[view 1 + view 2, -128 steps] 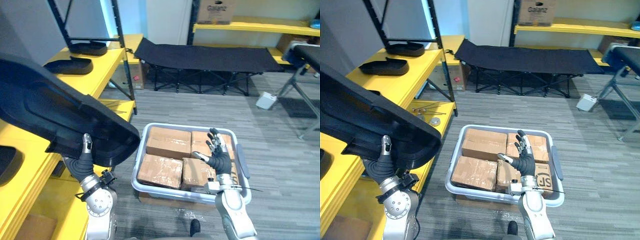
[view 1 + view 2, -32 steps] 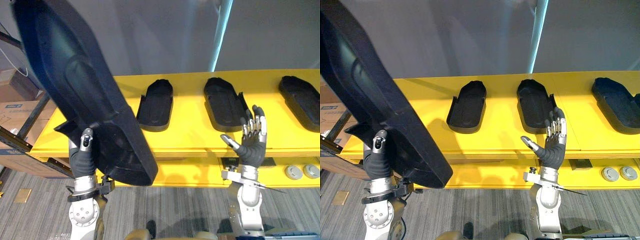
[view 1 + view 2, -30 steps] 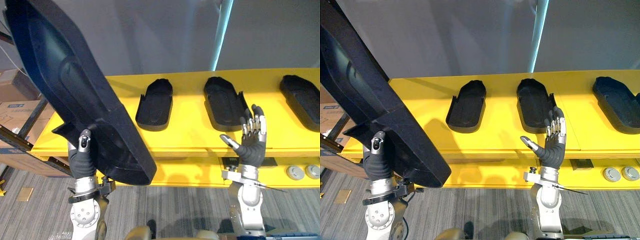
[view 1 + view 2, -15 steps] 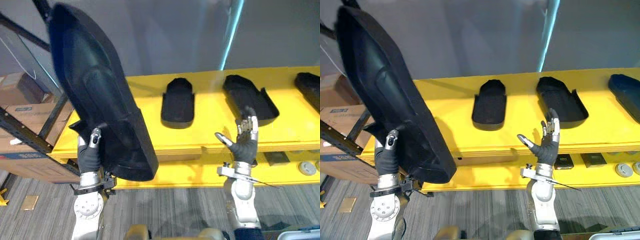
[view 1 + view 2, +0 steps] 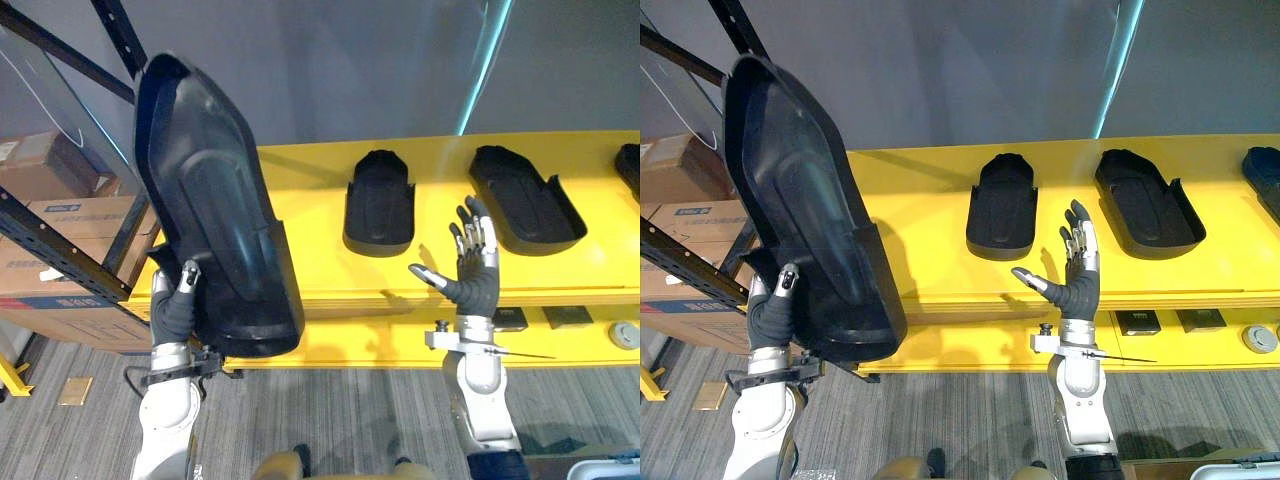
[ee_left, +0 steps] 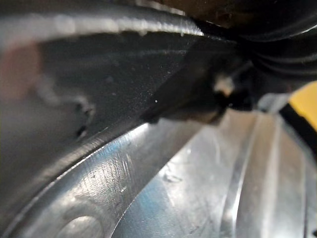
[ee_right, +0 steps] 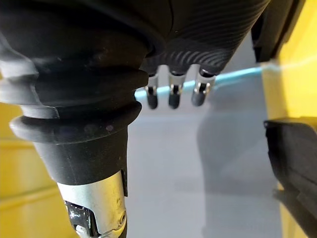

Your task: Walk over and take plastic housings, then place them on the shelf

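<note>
— So, where is the housing at this moment?
— Raised in the robot's left hand (image 5: pixel 172 312), which clamps the lower end of the large black housing (image 5: pixel 215 205), thumb on the near face. The part stands almost upright with its hollow side to the camera. Its narrow end is up and leans left, in front of the left end of the yellow shelf (image 5: pixel 437 168).
— And the other arm?
— The right hand (image 5: pixel 473 283) is lifted before the shelf's near edge and holds nothing. Its fingers are straight and point up, and its thumb spreads to the left.
— What lies on the shelf itself?
— Three black housings, flat and hollow side up, well apart from one another. They are the middle housing (image 5: pixel 380 203), the right housing (image 5: pixel 525 195) and an edge housing (image 5: pixel 630 165) cut off at the far right.
— Any writing to quote?
— Cardboard cartons (image 5: pixel 55 215) stacked at the left, behind a black rack beam (image 5: pixel 60 258), carry labels and some blue print, too small to make out. A grey disc (image 5: pixel 1260 338) sits on the lower level at the right.
</note>
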